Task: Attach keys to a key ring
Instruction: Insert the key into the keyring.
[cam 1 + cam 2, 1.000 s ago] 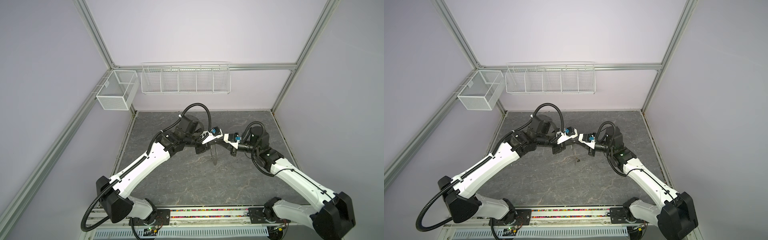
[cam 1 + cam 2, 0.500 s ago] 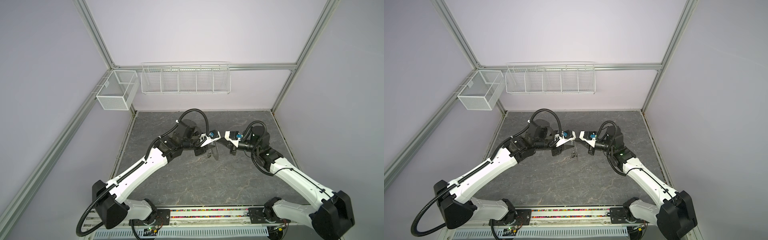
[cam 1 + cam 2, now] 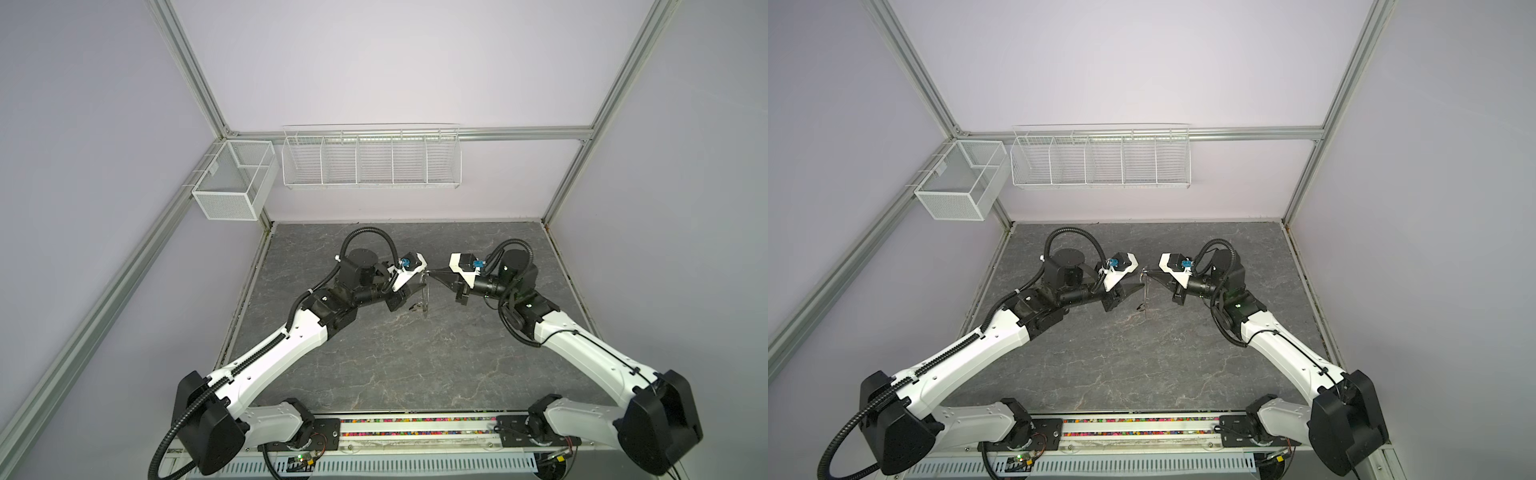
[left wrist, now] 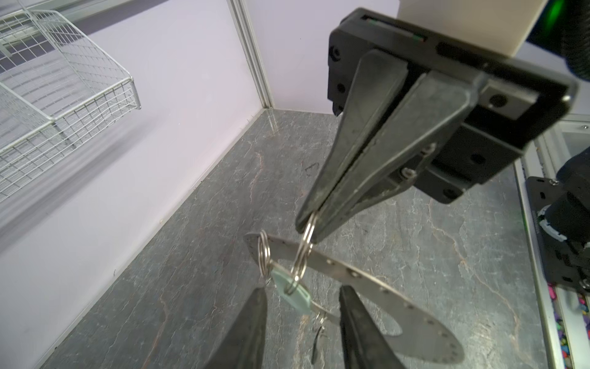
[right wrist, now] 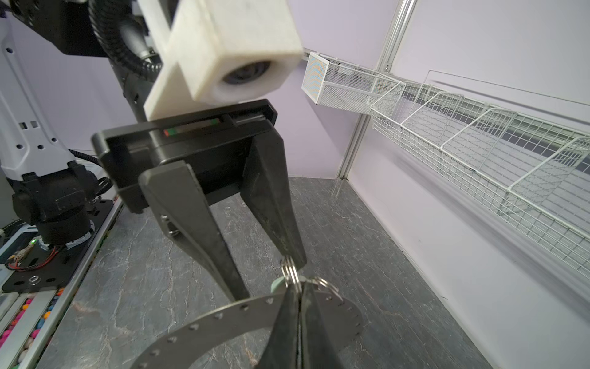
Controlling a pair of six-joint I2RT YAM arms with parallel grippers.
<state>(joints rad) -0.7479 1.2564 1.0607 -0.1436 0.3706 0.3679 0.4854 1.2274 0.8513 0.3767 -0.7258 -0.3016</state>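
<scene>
Pale lilac walls on a metal frame enclose a dark grey, veined counter. A long white wire rack hangs on the back wall, and a smaller mesh basket hangs on the wall beside it.

Both top views show the left arm and the right arm reaching in from the near edge. They meet tip to tip above the middle of the counter.

The right hand is pinched tight. Its two fingers are pressed together on a small wire loop. The left hand stands partly open and grips nothing. In the right wrist view, one of its fingertips is just beside the wire loops, but contact cannot be told.

The key ring is a flat grey metal disc with tiny holes along its rim. It hangs from the held loop in the air between the two hands. In a top view it appears edge-on as a thin upright sliver clear of the counter.

A second wire loop sits on the rim next to the held one. A pale green tag lies against the disc between the left fingers, and the lower end of the held loop overlaps it. A small silvery key dangles just past the tag, too blurred to describe further.
</scene>
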